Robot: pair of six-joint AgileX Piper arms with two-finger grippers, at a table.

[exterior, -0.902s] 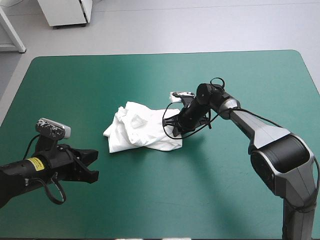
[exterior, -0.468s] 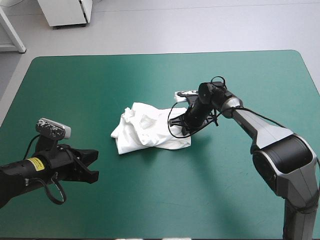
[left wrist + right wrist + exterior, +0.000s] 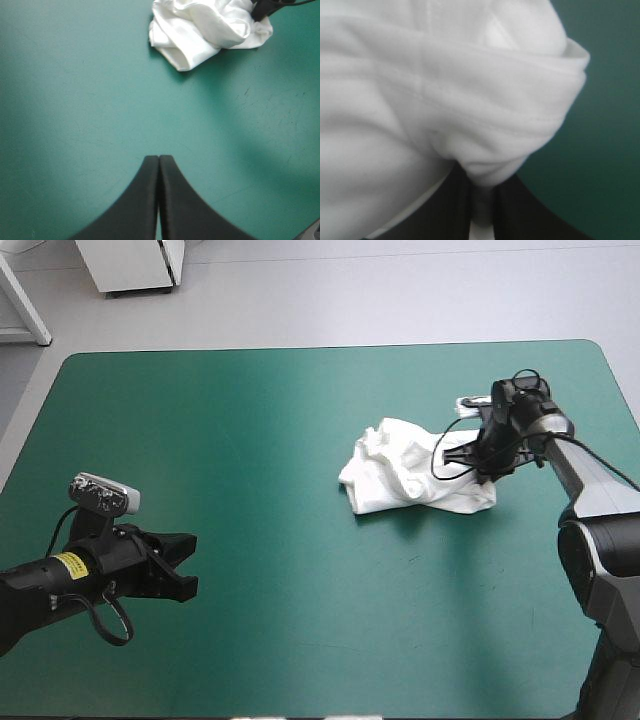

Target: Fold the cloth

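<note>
The white T-shirt [image 3: 405, 472] lies as a crumpled heap right of the table's middle, toward the right edge. My right gripper [image 3: 480, 462] is low at the heap's right side, shut on the T-shirt. In the right wrist view a thick white fold [image 3: 470, 115] bulges over the black fingers [image 3: 525, 210], pinched between them. My left gripper [image 3: 188, 565] hovers near the table's front left, shut with nothing in it, far from the cloth. The left wrist view shows its fingers [image 3: 145, 205] meeting in an arch, with the T-shirt [image 3: 205, 30] well ahead.
Bare teal-green cover [image 3: 280, 440] stretches between the two grippers and across the left half of the table. The table's right edge [image 3: 620, 390] is close behind the right gripper.
My right gripper has dragged the T-shirt from the table's middle toward the right edge, still holding it. The left arm has stayed in place.
</note>
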